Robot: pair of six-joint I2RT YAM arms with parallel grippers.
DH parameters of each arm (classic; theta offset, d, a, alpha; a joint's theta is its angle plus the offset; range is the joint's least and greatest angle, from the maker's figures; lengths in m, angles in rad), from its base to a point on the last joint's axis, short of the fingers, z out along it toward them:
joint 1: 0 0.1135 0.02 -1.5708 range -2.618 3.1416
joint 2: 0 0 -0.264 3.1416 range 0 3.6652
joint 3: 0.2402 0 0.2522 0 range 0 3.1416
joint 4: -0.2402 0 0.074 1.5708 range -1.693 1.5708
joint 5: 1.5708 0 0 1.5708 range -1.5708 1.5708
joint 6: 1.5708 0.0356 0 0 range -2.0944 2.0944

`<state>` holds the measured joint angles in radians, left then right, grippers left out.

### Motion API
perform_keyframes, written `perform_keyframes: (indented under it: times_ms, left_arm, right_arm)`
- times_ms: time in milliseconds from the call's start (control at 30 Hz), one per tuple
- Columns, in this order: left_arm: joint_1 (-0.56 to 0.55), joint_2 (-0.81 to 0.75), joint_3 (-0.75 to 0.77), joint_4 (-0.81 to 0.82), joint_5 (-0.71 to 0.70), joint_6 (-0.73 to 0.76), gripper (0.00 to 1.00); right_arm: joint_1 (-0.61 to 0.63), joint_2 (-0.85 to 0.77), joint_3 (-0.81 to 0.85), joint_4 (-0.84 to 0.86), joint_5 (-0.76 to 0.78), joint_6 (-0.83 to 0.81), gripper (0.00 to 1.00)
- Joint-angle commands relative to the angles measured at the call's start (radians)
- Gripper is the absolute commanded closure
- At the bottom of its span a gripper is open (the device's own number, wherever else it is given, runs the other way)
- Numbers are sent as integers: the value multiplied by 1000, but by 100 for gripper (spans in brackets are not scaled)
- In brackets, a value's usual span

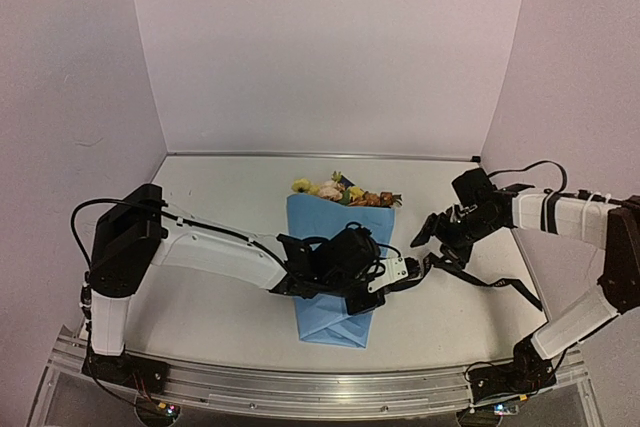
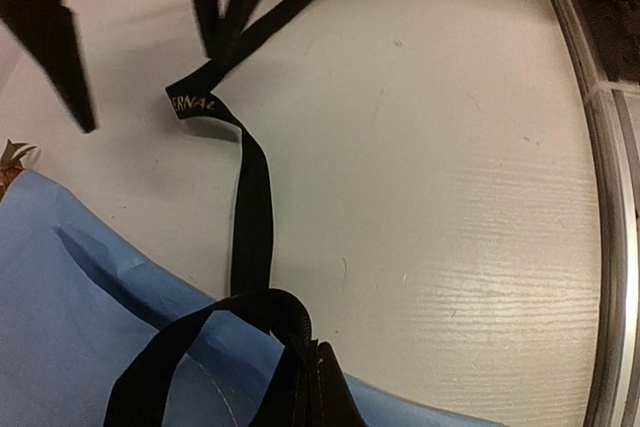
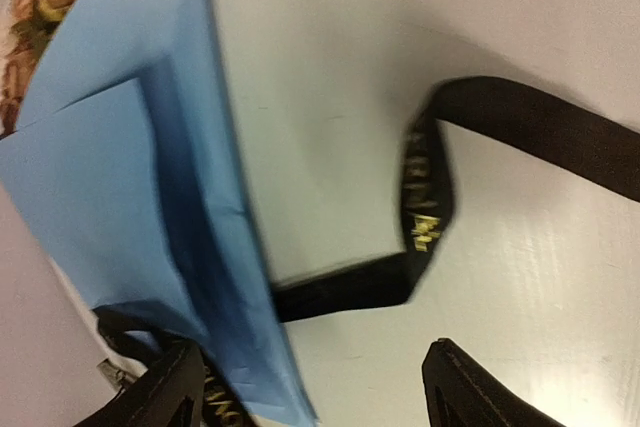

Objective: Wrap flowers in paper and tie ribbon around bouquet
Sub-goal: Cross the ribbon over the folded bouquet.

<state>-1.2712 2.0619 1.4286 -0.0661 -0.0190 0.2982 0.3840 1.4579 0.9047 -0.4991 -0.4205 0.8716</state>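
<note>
**Ribbon held over the cone, right tool open beside it**

The bench [image 1: 220, 247] carries the bouquet [image 1: 315, 222] at the centre of the top view, narrow end toward the bottom of the frame. The paper [image 1: 330, 325] is folded into a cone around the flowers [image 1: 345, 190], whose blooms show just above its wide upper edge. I judge the wrapping done and the tying only begun, as no knot shows.

The ribbon [image 1: 490, 284] runs from the middle of the cone out to the right across the bench. My left tool [image 1: 393, 277] lies across the cone, clamped tight on the ribbon there. I judge it is drawing one part across above the paper and is about to let it go. My right tool [image 1: 428, 232] hovers just right of the cone, near the ribbon, jaws spread wide with nothing between them. It is probably placed to take up the loose length.

The left wrist view adds what my arm hides from above: the ribbon arches in a loop over the blue edge at bottom centre, then twists at upper left, pale lettering showing. The right wrist view confirms the bare gap between my right tool's tips. It also shows a strand meeting the paper's edge at lower centre, but I cannot tell whether it passes over or under.
</note>
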Motion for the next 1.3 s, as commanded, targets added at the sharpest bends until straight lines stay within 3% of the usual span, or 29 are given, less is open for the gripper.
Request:
perform_keyframes:
  times_ms: [0,100,133,267,333,400,600,867,1033,1267]
  left_arm:
    - [-2,-75,-47,120,56,63,100]
    - [-1,-67,-29,125,79,71,97]
    - [-1,-64,-20,122,74,58,91]
    - [0,-94,-13,125,37,-50,50]
    - [1,-136,-44,146,37,-109,35]
    - [4,-180,-74,166,35,-174,27]
    - [65,-394,-277,259,38,-438,20]
    - [224,-735,-637,312,-60,-767,21]
    - [293,-825,-727,245,-65,-862,22]
    - [320,-838,-746,223,-36,-893,25]
  right_arm:
    - [2,61,54,179,-200,51,24]
    - [3,52,33,180,-195,34,23]
    - [3,48,30,178,-199,23,23]
    - [18,40,66,76,-209,-88,22]
    - [35,42,107,-2,-199,-150,22]
    - [58,51,152,-62,-181,-217,22]
    - [169,127,322,-216,-117,-424,21]
    - [335,304,543,-330,-17,-698,21]
    - [381,415,647,-391,34,-793,23]
    - [408,513,727,-443,90,-826,26]
